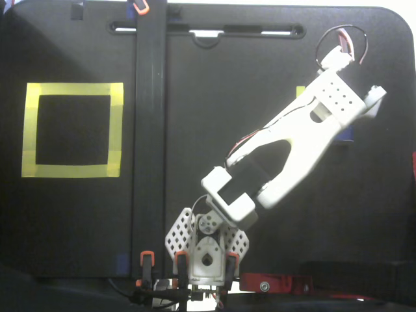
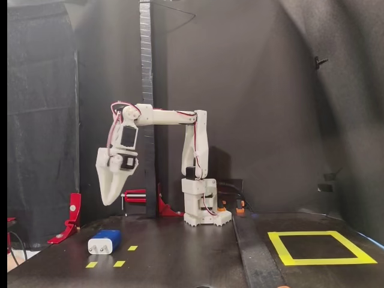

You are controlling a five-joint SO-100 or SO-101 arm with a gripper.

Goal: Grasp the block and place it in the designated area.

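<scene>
The block (image 2: pixel 105 242) is dark blue with a white end and two short prongs. It lies on the black table at the left of a fixed view, next to small yellow tape marks (image 2: pixel 119 263). My gripper (image 2: pixel 110 199) hangs pointing down, a little above the block and clear of it. Its jaws taper together to one tip and hold nothing. From above, the arm (image 1: pixel 305 140) covers the block except a blue sliver (image 1: pixel 348 134). The designated area, a large yellow tape frame (image 1: pixel 71 170), lies at the left from above and at the right in a fixed view (image 2: pixel 318 261).
A black bar lies flat on the table between the arm and the yellow frame. The arm's base (image 2: pixel 201 204) is clamped at the table's edge. Red clamps (image 2: pixel 72 216) stand at the left in a fixed view. A small yellow tape square (image 1: pixel 300 91) peeks out beside the arm.
</scene>
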